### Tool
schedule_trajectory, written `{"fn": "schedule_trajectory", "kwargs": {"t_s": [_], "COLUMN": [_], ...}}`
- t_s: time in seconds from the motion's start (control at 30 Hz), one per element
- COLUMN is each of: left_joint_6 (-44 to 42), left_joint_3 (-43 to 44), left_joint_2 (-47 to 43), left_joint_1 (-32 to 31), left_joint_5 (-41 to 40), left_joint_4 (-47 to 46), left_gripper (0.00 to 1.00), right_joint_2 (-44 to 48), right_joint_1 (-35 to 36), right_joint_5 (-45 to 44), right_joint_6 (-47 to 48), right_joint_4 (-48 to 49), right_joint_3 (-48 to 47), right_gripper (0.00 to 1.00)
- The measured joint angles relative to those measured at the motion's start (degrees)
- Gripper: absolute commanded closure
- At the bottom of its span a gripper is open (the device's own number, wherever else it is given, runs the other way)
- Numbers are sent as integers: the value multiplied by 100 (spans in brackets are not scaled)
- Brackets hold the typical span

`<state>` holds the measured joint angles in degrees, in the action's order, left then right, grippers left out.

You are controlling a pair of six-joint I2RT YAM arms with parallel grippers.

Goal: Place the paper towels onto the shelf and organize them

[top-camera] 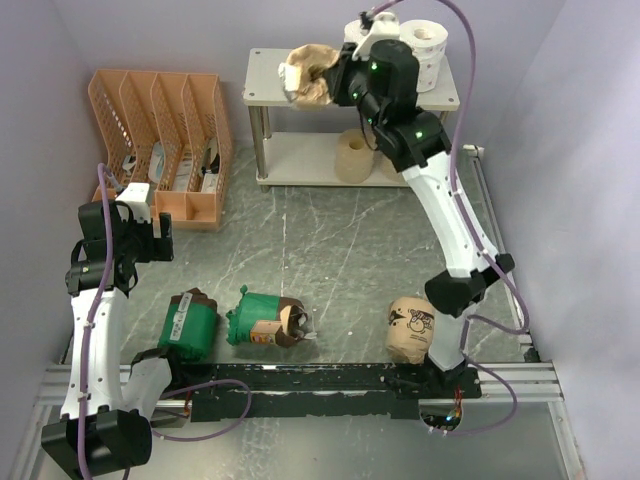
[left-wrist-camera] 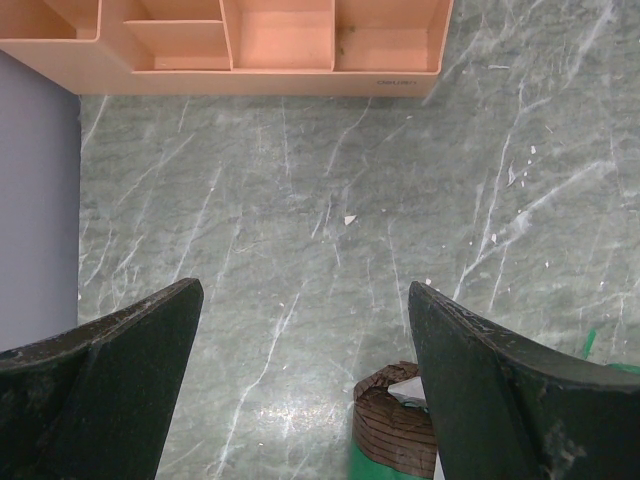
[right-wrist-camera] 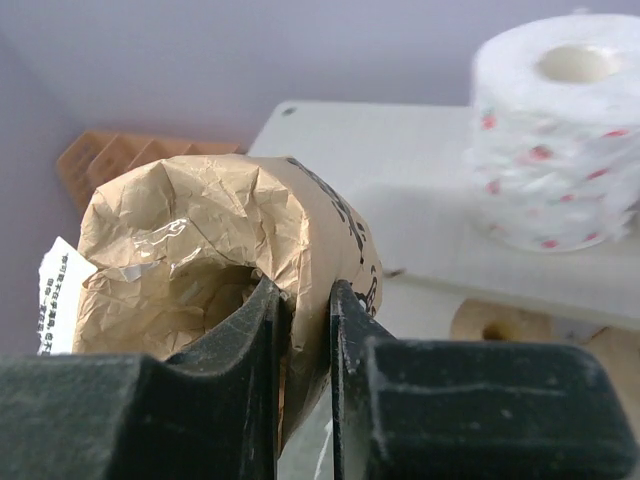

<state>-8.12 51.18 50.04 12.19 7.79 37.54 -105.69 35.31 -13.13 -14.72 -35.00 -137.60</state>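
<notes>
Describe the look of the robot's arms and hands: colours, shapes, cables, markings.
The left arm and right arm have white links, black joint housings and trailing purple cables. Small green lights dot the right arm's joints. The left hand and right hand each have two broad, scuffed black fingers.

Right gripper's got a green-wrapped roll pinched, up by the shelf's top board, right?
Not green: the right gripper pinches a brown paper-wrapped roll, as the right wrist view shows. It is up by the shelf's top board.

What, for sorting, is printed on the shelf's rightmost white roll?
Small red specks on the white roll; clearest in right wrist view.
</notes>
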Motion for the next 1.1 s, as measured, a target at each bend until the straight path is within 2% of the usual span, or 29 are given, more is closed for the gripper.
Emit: {"fn": "schedule_trajectory", "kwargs": {"t_s": [0.27, 0.6, 0.63, 0.7, 0.77, 0.87, 1.1], "left_joint_6": [0, 0, 0, 0, 0, 0, 0], "left_joint_3": [0, 0, 0, 0, 0, 0, 0], "left_joint_2": [-2, -4, -7, -11, -11, -11, -7], "left_joint_1": [0, 0, 0, 0, 0, 0, 0], "left_joint_5": [4, 20, 20, 22, 22, 22, 22], "left_joint_4": [0, 0, 0, 0, 0, 0, 0], "left_gripper": [5, 5, 5, 5, 5, 5, 5], "right_joint_2": [-826, -1224, -1235, -1248, -1250, -1250, -1255], "right_joint_1": [-1200, -1209, -1209, -1211, -1211, -1211, -1211], "right_joint_5": [177, 365, 382, 435, 466, 483, 476], "right_joint_6": [-568, -933, -970, -1043, -1104, -1156, -1165], "right_joint_4": [313, 1034, 1064, 1141, 1211, 1292, 1458], "right_joint_3": [-289, -527, -527, -520, -483, -433, -424], "right_gripper": [100, 100, 97, 85, 82, 71, 67]}}
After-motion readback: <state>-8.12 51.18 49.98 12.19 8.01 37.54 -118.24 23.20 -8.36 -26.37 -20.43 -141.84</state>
